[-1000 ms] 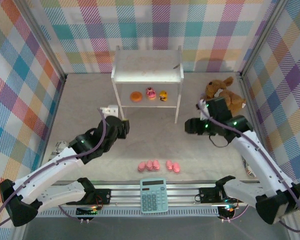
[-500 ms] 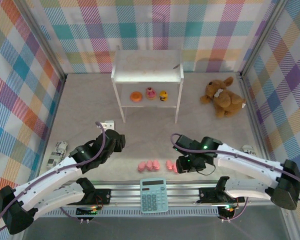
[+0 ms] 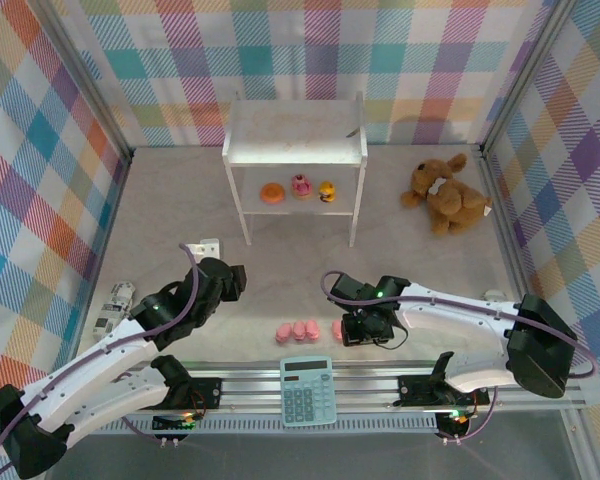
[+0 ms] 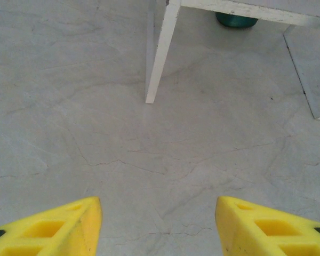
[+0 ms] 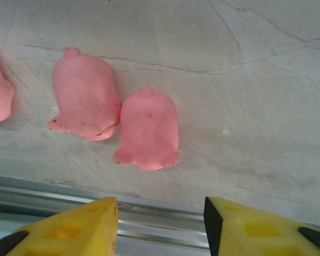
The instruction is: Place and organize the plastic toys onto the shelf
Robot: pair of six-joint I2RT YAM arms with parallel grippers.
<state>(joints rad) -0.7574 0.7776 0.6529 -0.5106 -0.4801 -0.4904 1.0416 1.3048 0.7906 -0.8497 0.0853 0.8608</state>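
The right gripper (image 5: 160, 210), just swung in, hangs over the pink pigs (image 5: 149, 128) beyond the calculator (image 3: 306, 390) — jaws apart, empty — so a pickup looks next; the left gripper (image 4: 157, 213) gapes empty too.

A robotics lab test cell: plaid fabric walls (image 3: 400, 60), metal frame posts (image 3: 526, 72), aluminium mounting rail (image 3: 250, 385)

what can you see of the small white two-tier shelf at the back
The small white two-tier shelf stands upright at the far end of the grey table on thin white legs, its flat rectangular top scuffed. Under that top sit an orange ring-shaped disc, a pink cupcake-like piece and a yellow duck in a row.
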